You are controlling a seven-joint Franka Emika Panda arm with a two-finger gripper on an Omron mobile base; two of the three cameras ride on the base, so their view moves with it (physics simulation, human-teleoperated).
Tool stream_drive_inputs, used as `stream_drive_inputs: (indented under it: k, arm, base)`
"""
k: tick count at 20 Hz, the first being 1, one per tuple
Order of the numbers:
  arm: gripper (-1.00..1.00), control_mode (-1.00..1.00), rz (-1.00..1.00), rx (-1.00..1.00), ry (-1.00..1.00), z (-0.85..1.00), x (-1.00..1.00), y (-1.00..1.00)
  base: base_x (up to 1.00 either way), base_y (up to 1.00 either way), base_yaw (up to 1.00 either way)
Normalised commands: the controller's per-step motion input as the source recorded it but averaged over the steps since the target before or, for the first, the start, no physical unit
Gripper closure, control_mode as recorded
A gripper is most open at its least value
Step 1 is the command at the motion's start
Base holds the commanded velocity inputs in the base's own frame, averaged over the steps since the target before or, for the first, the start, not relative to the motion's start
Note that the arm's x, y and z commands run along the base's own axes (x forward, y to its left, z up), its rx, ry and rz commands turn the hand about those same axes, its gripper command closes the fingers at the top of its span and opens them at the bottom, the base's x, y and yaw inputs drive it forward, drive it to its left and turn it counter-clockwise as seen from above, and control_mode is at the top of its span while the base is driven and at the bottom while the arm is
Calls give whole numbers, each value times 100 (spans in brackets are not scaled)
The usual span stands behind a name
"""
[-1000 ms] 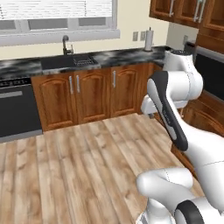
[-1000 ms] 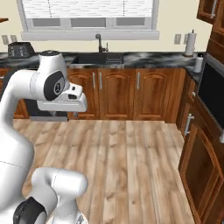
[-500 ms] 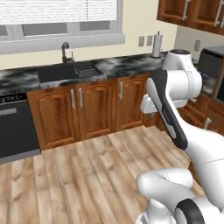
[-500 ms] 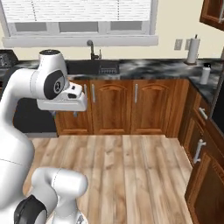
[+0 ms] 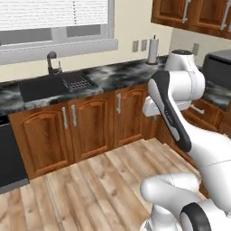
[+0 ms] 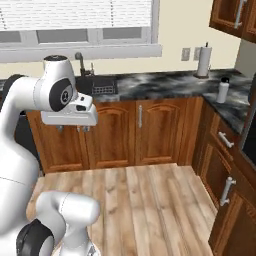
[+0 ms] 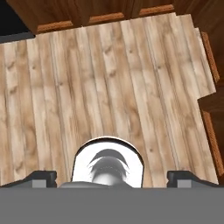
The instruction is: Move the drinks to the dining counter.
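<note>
One small white bottle with a black cap (image 6: pixel 223 91) stands on the marbled worktop near the right corner. I cannot make out a label on it. The other drink and the dining counter are out of view. My gripper (image 6: pixel 70 129) hangs from the folded arm, well left of the bottle and in front of the sink cabinets, pointing down at the wooden floor (image 7: pixel 109 78). In the hand view the gripper (image 7: pixel 112 177) has its two dark fingertips (image 7: pixel 41 176) far apart, open with nothing between them.
A marbled worktop (image 5: pixel 117 74) with a black sink (image 5: pixel 43 88) and faucet (image 6: pixel 80 62) runs under the window. A paper-towel roll (image 6: pixel 203 61) stands by the wall. Brown cabinets (image 6: pixel 150 130) line the back and right side, and a grey microwave (image 5: pixel 221 67) sits at the right.
The whole scene has shifted and grown in both base views, so the base has driven nearer the sink counter. The bottle now looks larger in the right base view. The arm's pose is unchanged.
</note>
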Motion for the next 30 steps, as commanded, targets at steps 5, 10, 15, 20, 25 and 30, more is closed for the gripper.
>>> stream_drive_inputs:
  k: [5,10,15,20,25,30]
  arm:
    - [-100,100,0,0,0,0,0,0]
    - [-100,100,0,0,0,0,0,0]
    - [-100,100,0,0,0,0,0,0]
    - [-100,100,0,0,0,0,0,0]
    - [-100,100,0,0,0,0,0,0]
    - [-100,100,0,0,0,0,0,0]
  base:
    - [2,0,-91]
    - [0,10,-97]
    - [11,74,-70]
    - [16,100,-49]
    - [59,100,-20]
    - [68,100,-16]
